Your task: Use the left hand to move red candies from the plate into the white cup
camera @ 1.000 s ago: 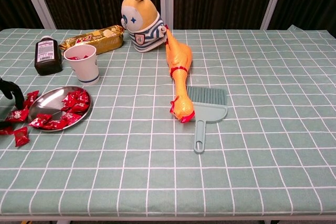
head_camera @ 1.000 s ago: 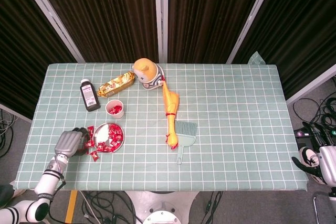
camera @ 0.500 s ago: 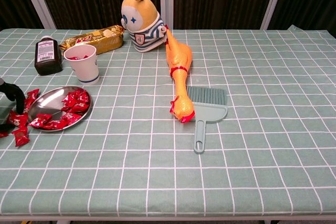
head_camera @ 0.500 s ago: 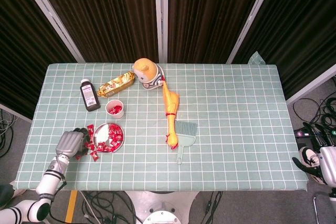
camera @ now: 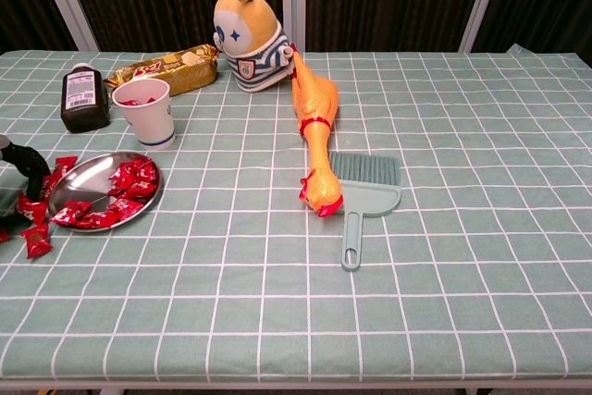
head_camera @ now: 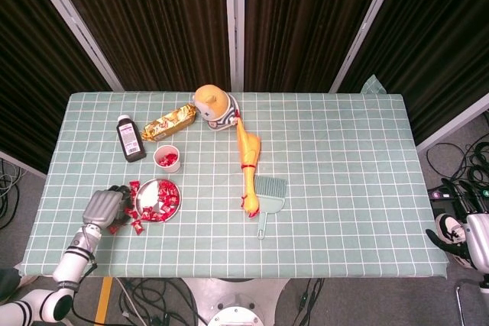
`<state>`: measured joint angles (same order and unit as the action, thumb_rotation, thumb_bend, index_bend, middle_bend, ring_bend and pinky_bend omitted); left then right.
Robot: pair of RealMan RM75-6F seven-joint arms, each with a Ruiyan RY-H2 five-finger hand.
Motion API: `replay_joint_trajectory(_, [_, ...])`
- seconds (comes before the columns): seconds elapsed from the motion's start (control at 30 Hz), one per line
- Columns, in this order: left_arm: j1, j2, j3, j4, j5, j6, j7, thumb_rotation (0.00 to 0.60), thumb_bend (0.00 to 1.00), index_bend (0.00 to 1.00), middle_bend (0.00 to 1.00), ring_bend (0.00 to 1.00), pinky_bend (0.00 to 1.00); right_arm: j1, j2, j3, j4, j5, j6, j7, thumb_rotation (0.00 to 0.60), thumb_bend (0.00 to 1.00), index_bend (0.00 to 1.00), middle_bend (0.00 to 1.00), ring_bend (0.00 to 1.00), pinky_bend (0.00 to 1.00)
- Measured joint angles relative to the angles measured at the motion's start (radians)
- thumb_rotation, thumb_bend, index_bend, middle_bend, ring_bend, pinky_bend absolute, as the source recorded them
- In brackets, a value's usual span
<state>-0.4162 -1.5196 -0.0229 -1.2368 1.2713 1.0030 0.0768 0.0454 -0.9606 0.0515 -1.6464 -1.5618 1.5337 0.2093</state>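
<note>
A round metal plate (head_camera: pixel 151 191) (camera: pixel 85 180) near the table's front left holds several red candies (head_camera: pixel 169 198) (camera: pixel 130 178). More red candies (head_camera: pixel 136 224) (camera: pixel 37 240) lie loose on the cloth to its left. Behind the plate stands the white cup (head_camera: pixel 167 159) (camera: pixel 148 112) with red candies inside. My left hand (head_camera: pixel 104 205) (camera: pixel 22 173) sits just left of the plate, its dark fingers bent down onto the loose candies there. Whether it holds one is hidden. My right hand (head_camera: pixel 461 236) hangs off the table's right end, raised and away from everything.
A dark bottle (head_camera: pixel 131 138) and a gold snack pack (head_camera: pixel 169 122) stand behind the cup. A striped plush toy (head_camera: pixel 215 107), a rubber chicken (head_camera: pixel 248 164) and a small teal brush (head_camera: pixel 268 192) occupy the table's middle.
My left hand has edged a little right, toward the plate's rim, nudging the loose candies under its fingers. The right hand has stayed put.
</note>
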Motion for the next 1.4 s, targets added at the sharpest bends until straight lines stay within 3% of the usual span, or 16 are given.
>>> replay_joint_trajectory(0.23, [0.007,0.045,-0.034,-0.042,0.014,0.045,-0.068,0.600,0.38,0.66,0.40,0.30,0.50,0.001,0.002,0.001,0.000,0.000,0.001,0.001,0.600,0.10,0.09,0.24,0.08,0.32])
replay_joint_trajectory(0.53, [-0.058,0.113,-0.133,-0.113,0.046,0.073,-0.123,0.600,0.38,0.65,0.40,0.30,0.50,0.000,-0.001,0.000,0.011,-0.001,0.001,0.015,0.600,0.10,0.09,0.24,0.08,0.32])
replay_joint_trajectory(0.87, [-0.229,0.055,-0.230,-0.011,-0.018,-0.083,-0.112,0.600,0.38,0.65,0.40,0.30,0.50,-0.002,0.002,0.006,0.019,0.010,0.004,0.021,0.600,0.10,0.09,0.24,0.08,0.32])
replay_joint_trajectory(1.17, [-0.316,-0.016,-0.261,0.099,-0.098,-0.180,-0.089,0.600,0.38,0.62,0.40,0.30,0.50,0.000,0.004,0.010,0.020,0.024,-0.006,0.021,0.600,0.10,0.09,0.24,0.08,0.32])
replay_joint_trajectory(1.27, [-0.337,-0.023,-0.257,0.112,-0.126,-0.224,-0.063,0.600,0.38,0.57,0.38,0.28,0.49,0.001,0.003,0.011,0.022,0.028,-0.011,0.022,0.600,0.10,0.09,0.24,0.08,0.32])
replay_joint_trajectory(1.4, [-0.357,-0.022,-0.247,0.114,-0.169,-0.268,-0.022,0.600,0.38,0.43,0.35,0.25,0.47,0.002,0.002,0.012,0.025,0.032,-0.015,0.023,0.600,0.10,0.09,0.24,0.08,0.32])
